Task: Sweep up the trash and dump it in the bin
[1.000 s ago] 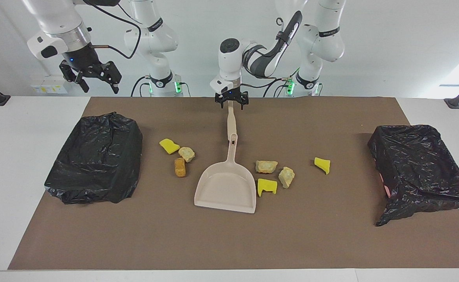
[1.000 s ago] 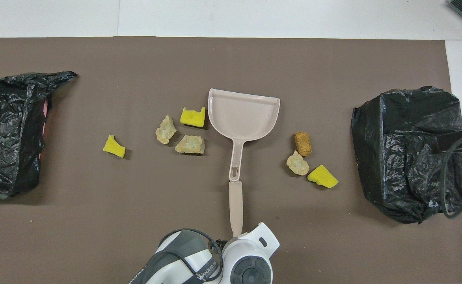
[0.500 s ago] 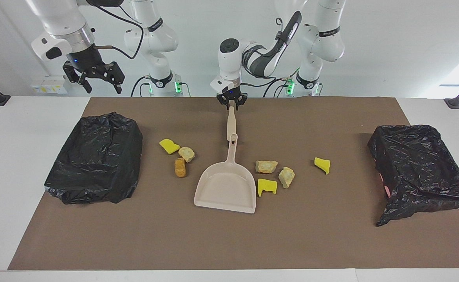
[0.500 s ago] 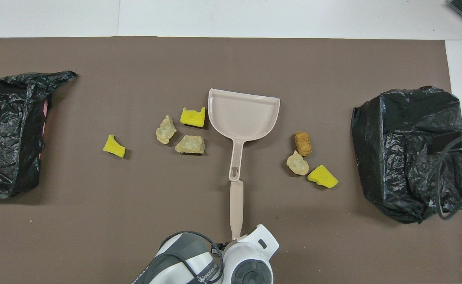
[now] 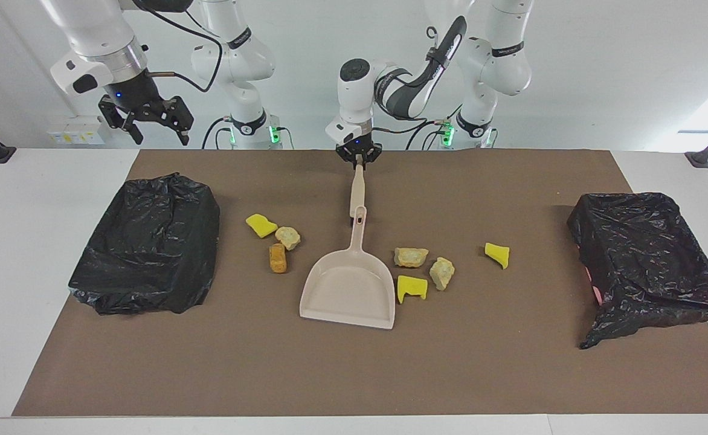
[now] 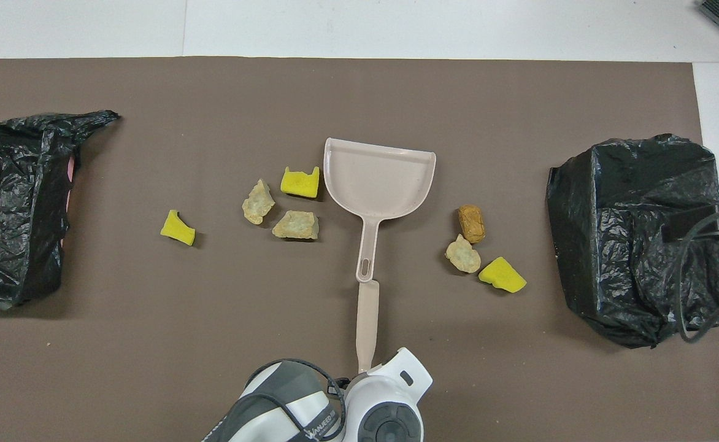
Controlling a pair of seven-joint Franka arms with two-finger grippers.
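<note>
My left gripper is shut on the robot-side end of a slim beige handle, which lies in line with the beige dustpan at mid-mat. In the overhead view the left wrist hides those fingers. Trash lies on both sides of the pan. Toward the right arm's end are a yellow sponge piece, a pale lump and an orange-brown chunk. Toward the left arm's end are two pale lumps and two yellow pieces. My right gripper hangs open, waiting high over the black-bagged bin at the right arm's end.
Two bins lined with black bags stand on the brown mat: one at the right arm's end, one at the left arm's end. White tabletop surrounds the mat.
My left gripper has closed on the end of the slim handle. The right gripper has drifted slightly toward the middle. The trash and dustpan have stayed put.
</note>
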